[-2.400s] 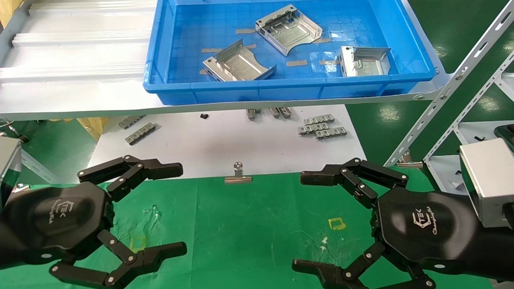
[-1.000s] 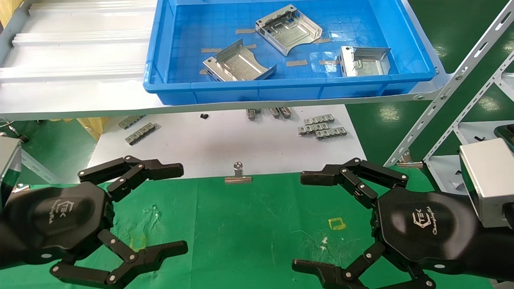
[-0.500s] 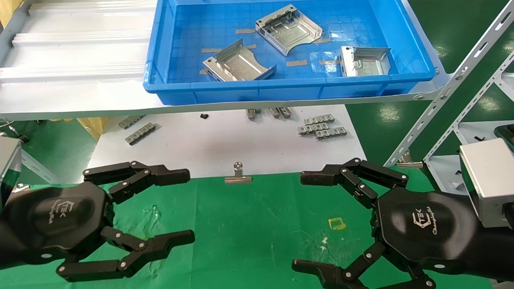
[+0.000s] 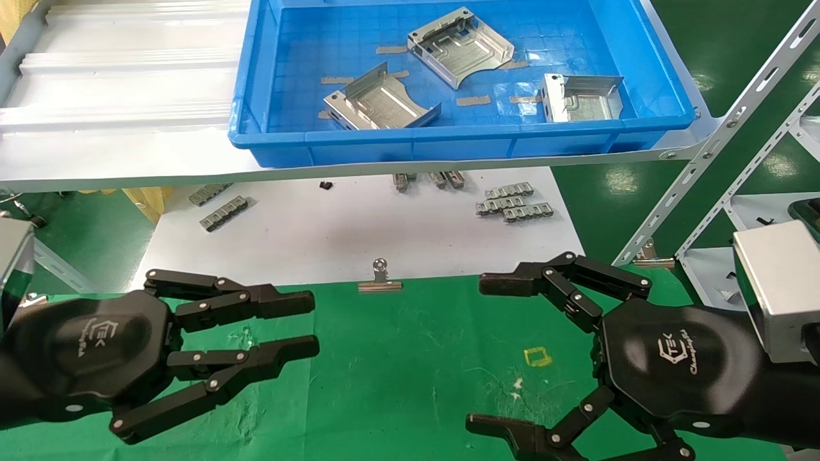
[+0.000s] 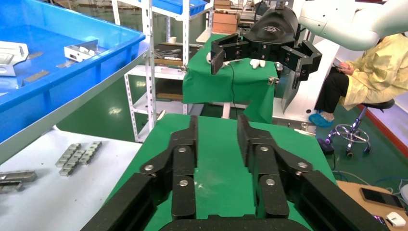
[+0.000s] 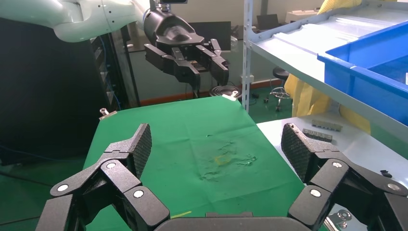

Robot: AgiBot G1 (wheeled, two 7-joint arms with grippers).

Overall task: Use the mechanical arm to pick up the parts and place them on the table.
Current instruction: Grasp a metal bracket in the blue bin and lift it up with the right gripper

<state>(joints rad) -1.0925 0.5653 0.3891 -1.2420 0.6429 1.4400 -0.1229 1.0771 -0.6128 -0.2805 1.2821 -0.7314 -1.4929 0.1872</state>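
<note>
left hand (image 4: 309, 324) narrow, empty, lower left over green desk (image 4: 410, 358); right hand (image 4: 483, 351) wide, lower right; parts (image 4: 378, 99) in blue bin (image 4: 448, 144) above.

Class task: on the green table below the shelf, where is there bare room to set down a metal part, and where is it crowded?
Free: the middle of the table, bordered by the left hand, the right hand and the binder clip at its far edge. Crowded: both side ends, under the two hands. The three parts are in the blue bin above.
</note>
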